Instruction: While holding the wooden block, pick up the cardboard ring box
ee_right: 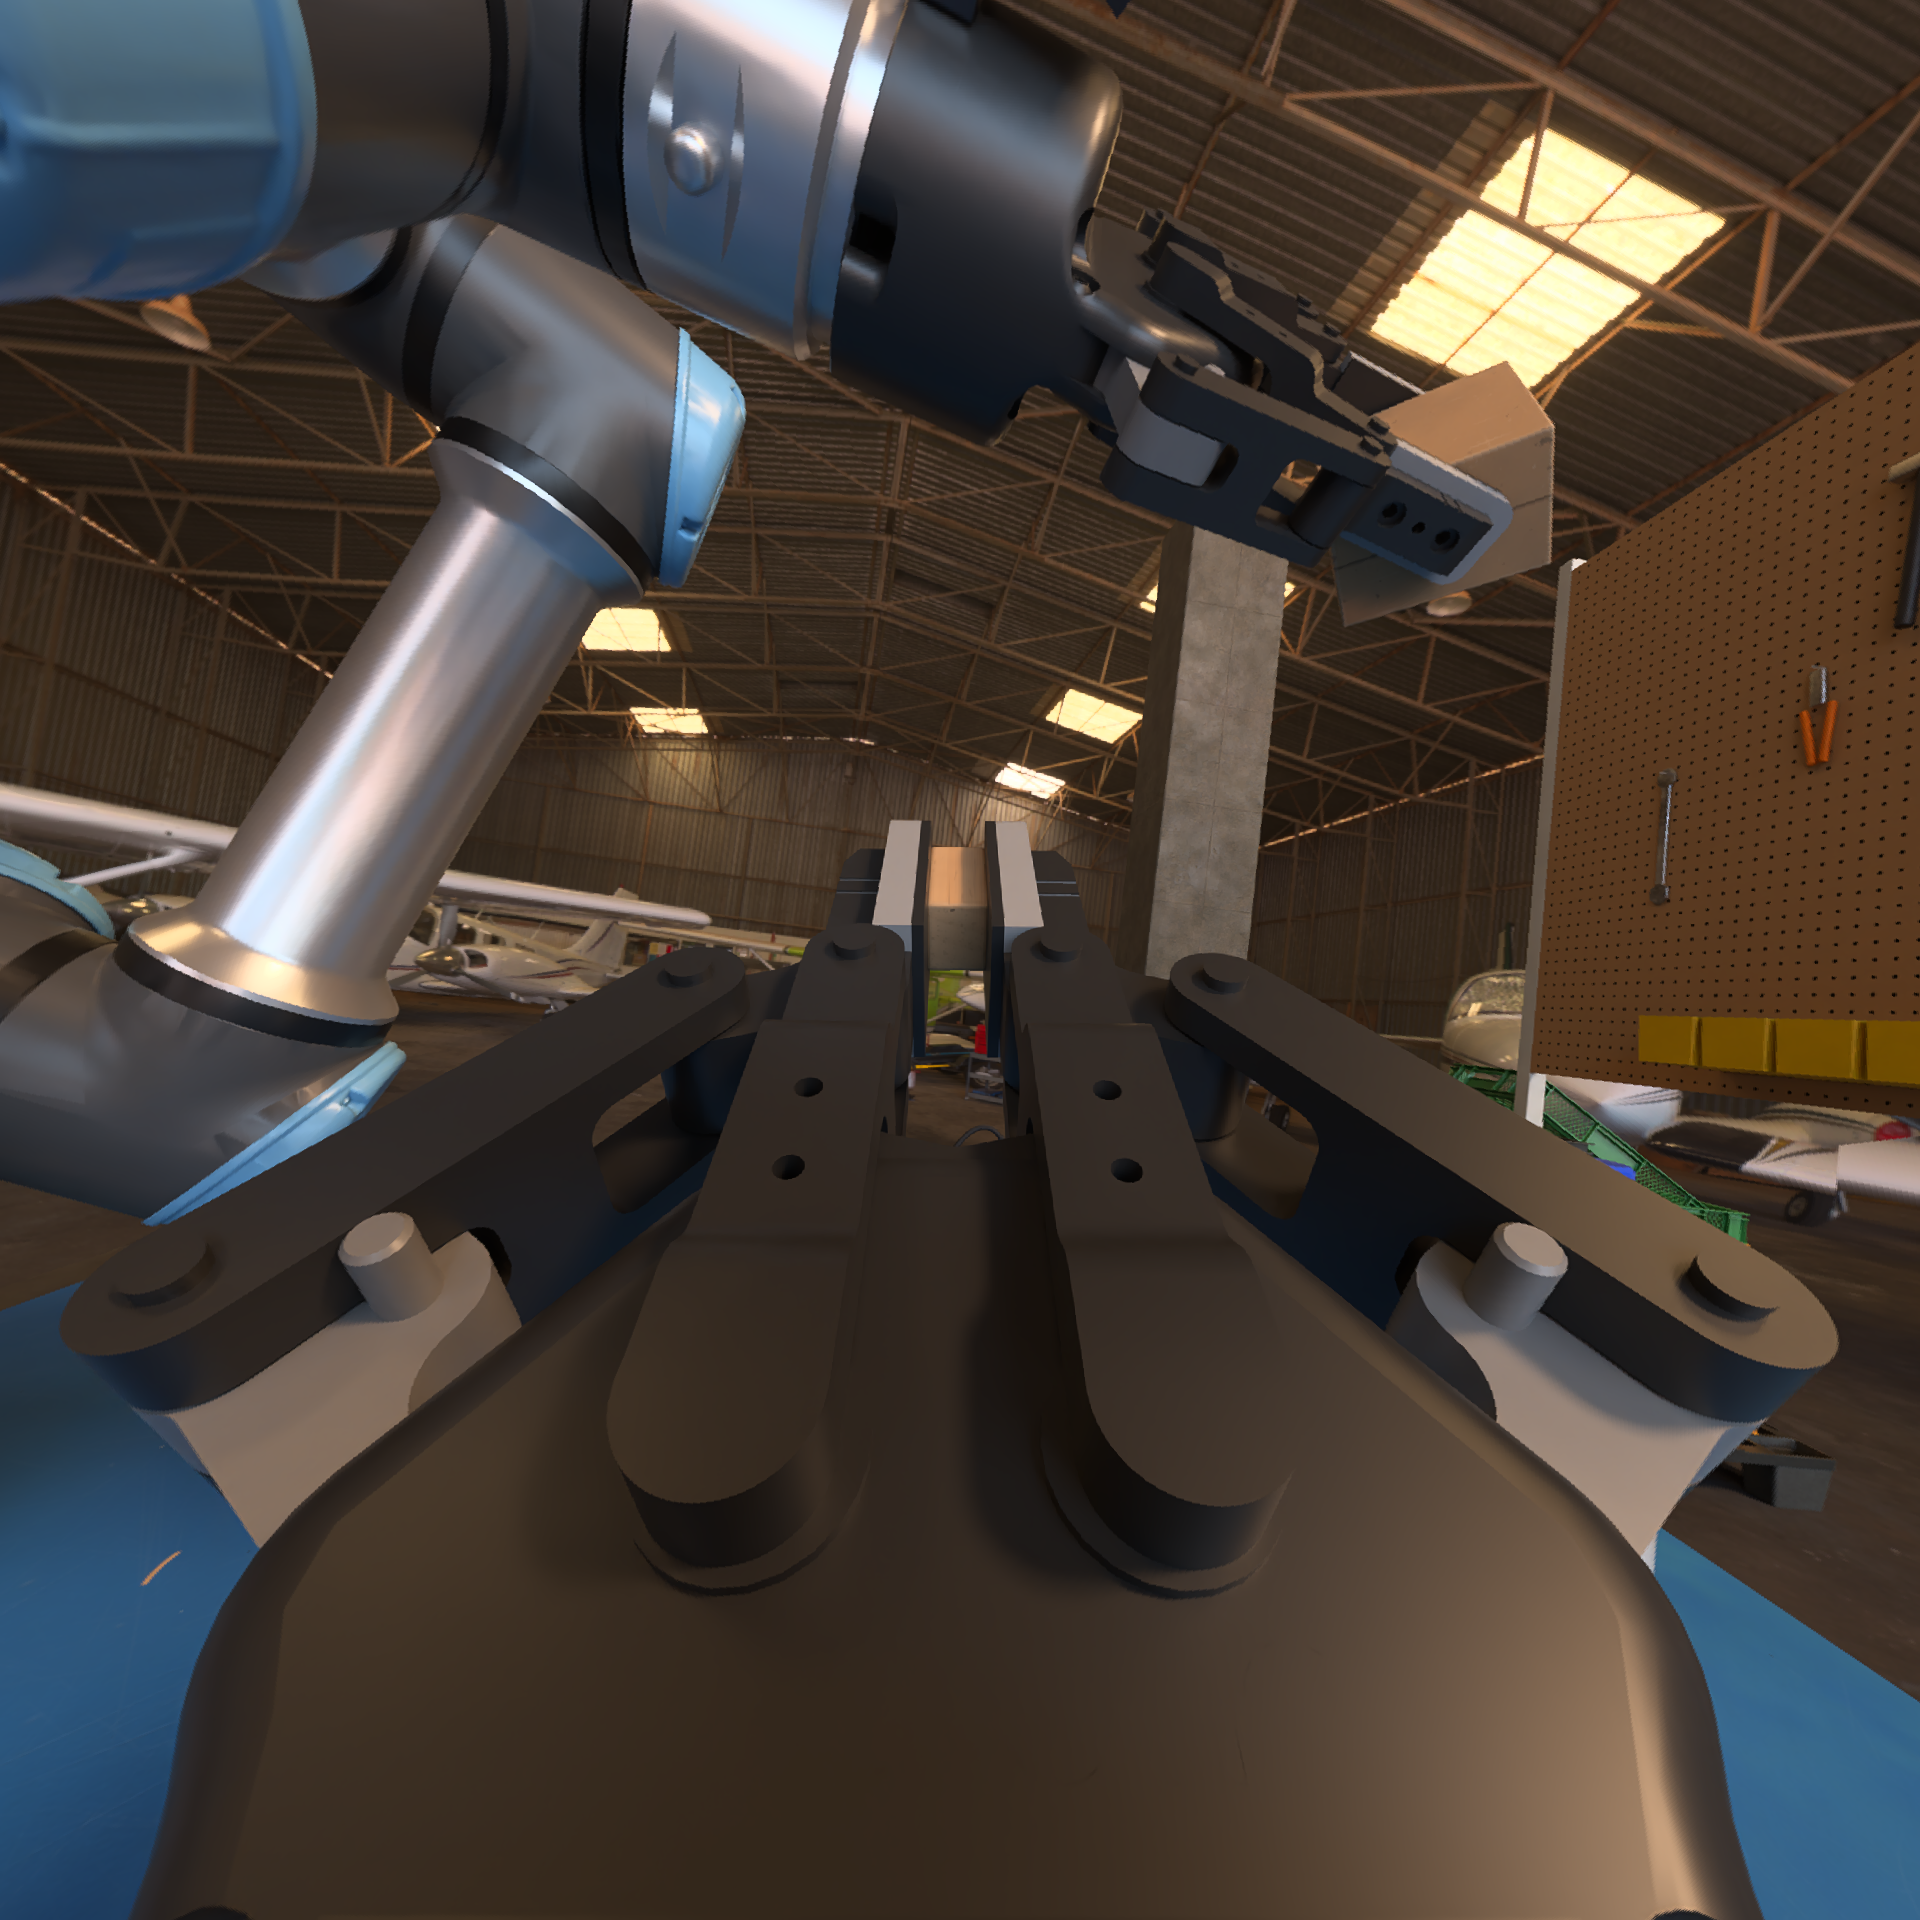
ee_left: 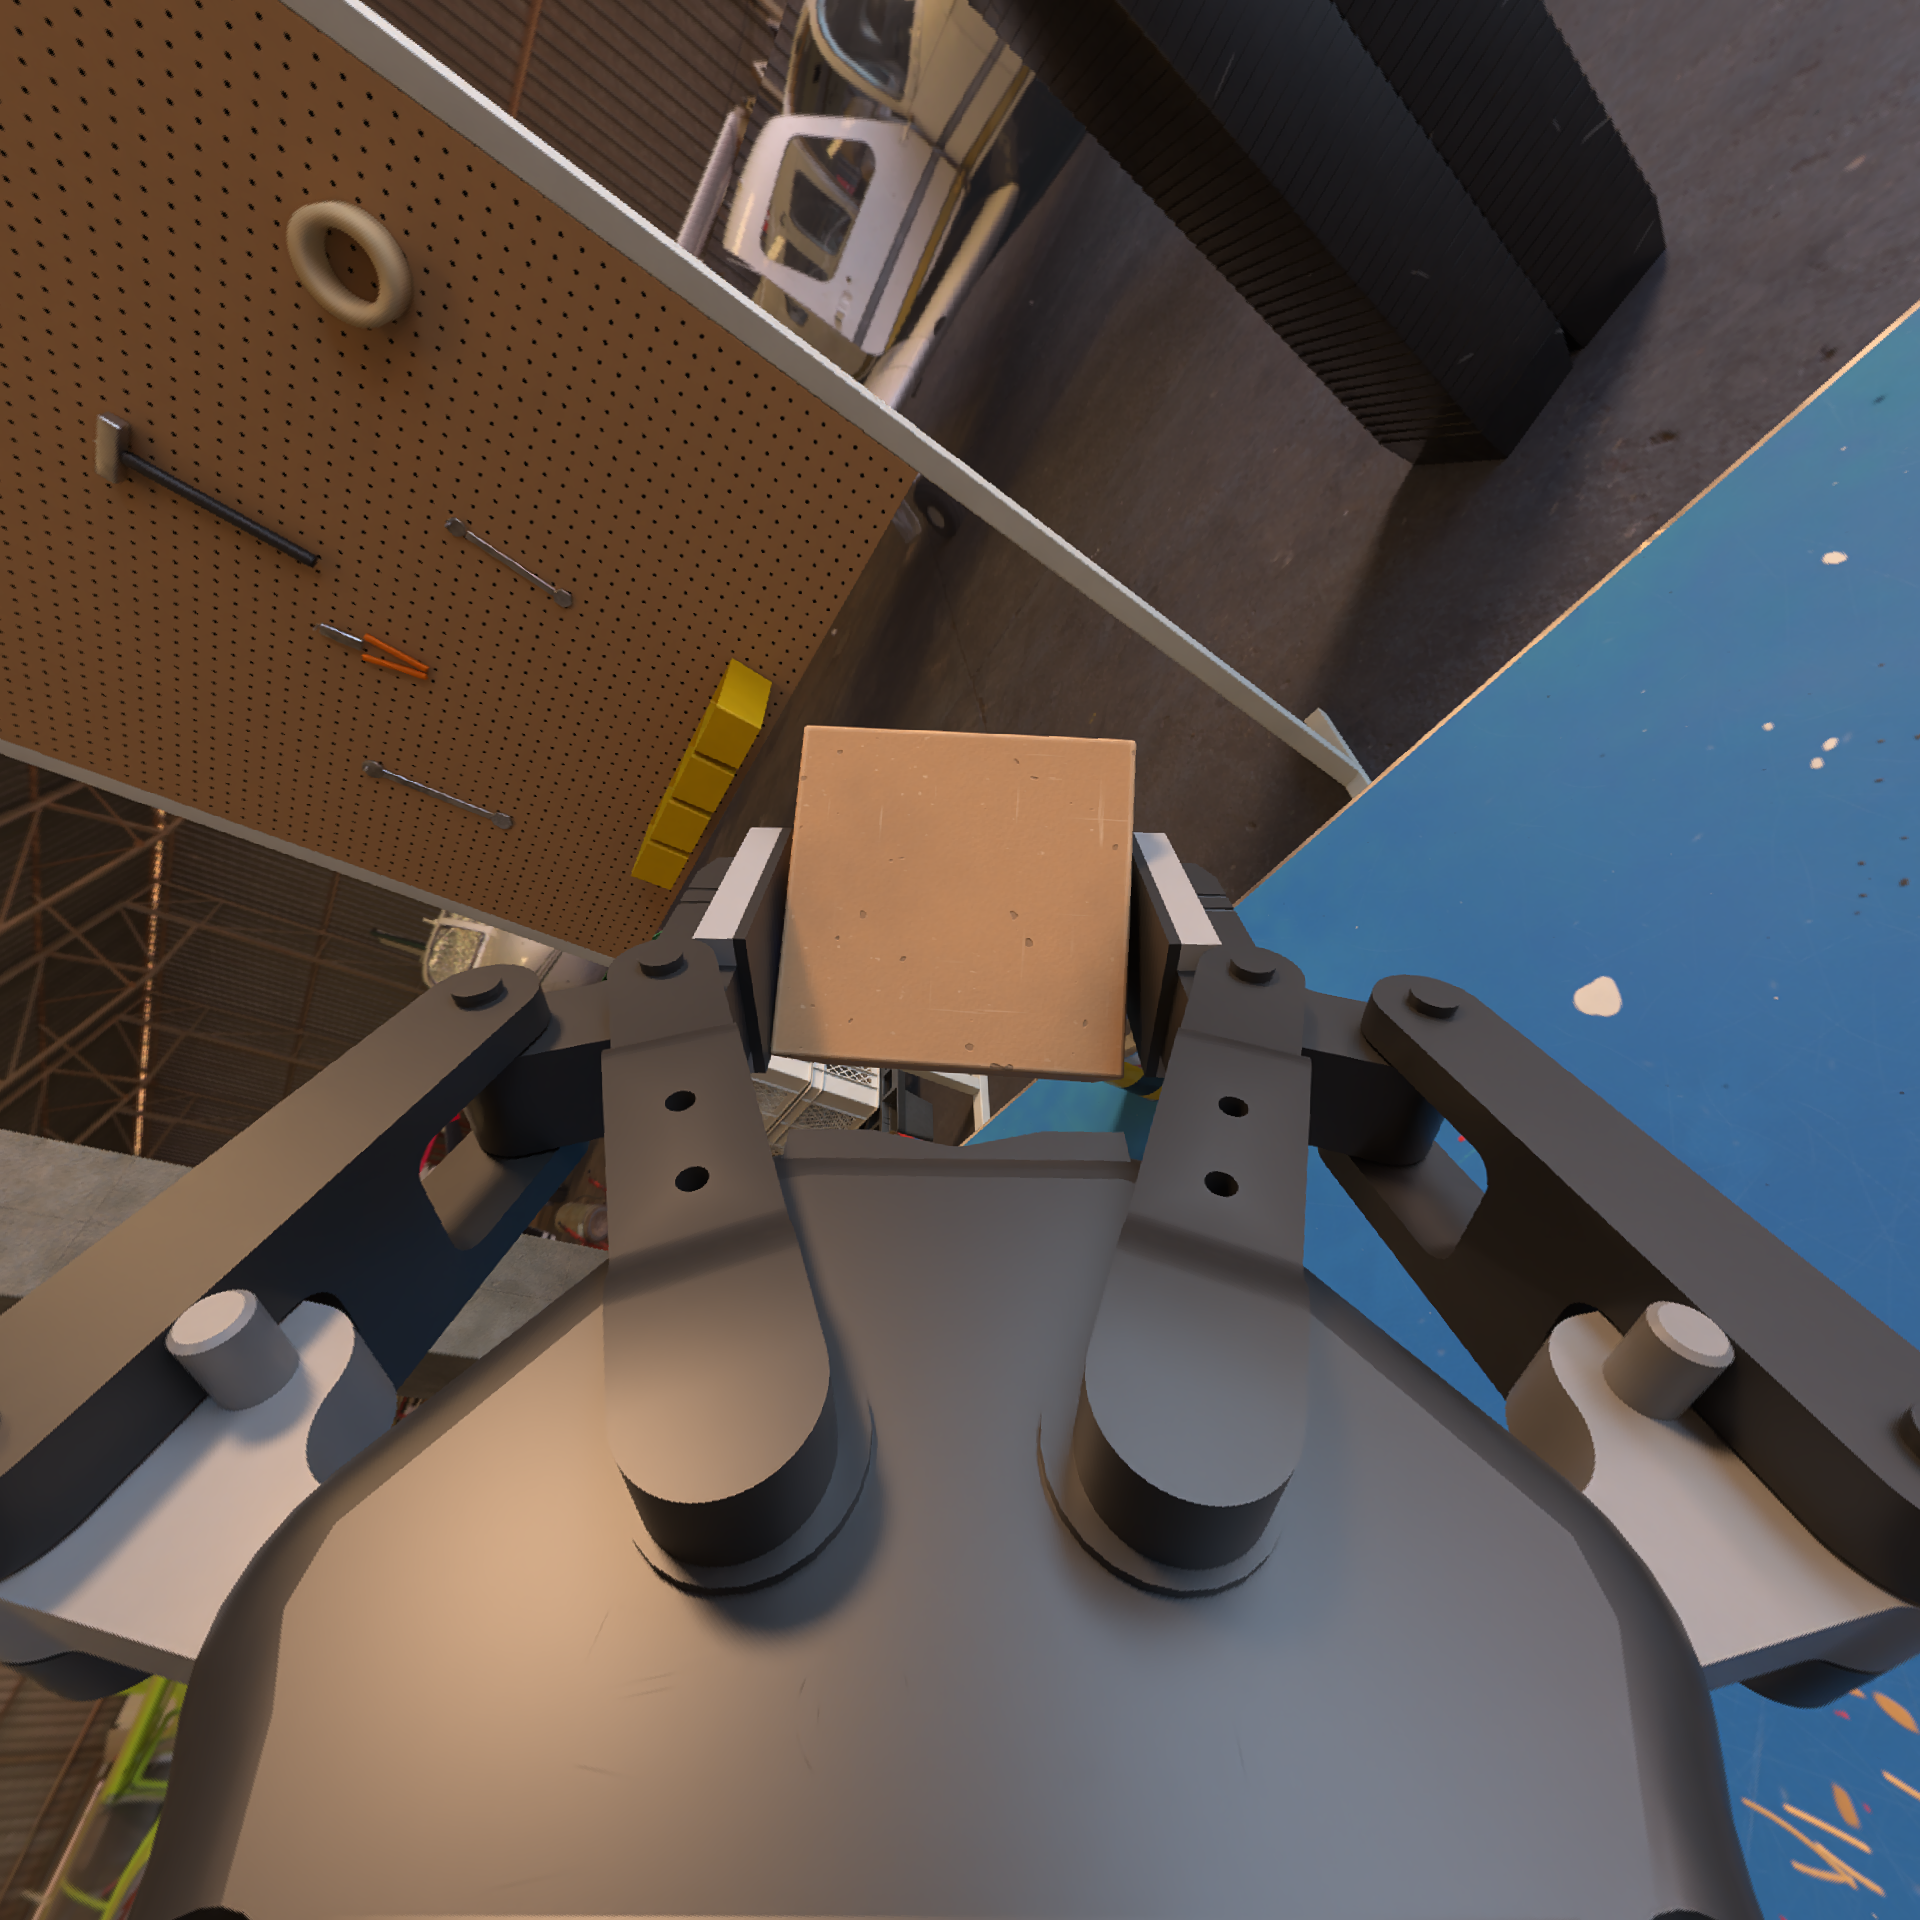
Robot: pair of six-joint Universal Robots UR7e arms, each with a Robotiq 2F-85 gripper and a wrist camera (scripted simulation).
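Note:
My left gripper (ee_left: 956,883) is shut on the wooden block (ee_left: 956,914), a tan cube with small specks. It is held in the air beyond the edge of the blue table (ee_left: 1621,831). In the right wrist view the left gripper (ee_right: 1455,499) and the block (ee_right: 1496,436) show high at the upper right. My right gripper (ee_right: 954,873) is raised and nearly level. Its fingers are closed on a small tan and grey thing, the cardboard ring box (ee_right: 951,894), most of which is hidden between the pads.
A brown pegboard (ee_left: 468,395) with hanging tools and yellow bins (ee_left: 707,769) stands beyond the table; it also shows in the right wrist view (ee_right: 1745,779). The left arm (ee_right: 468,623) crosses close above my right gripper. The hangar floor lies past the table edge.

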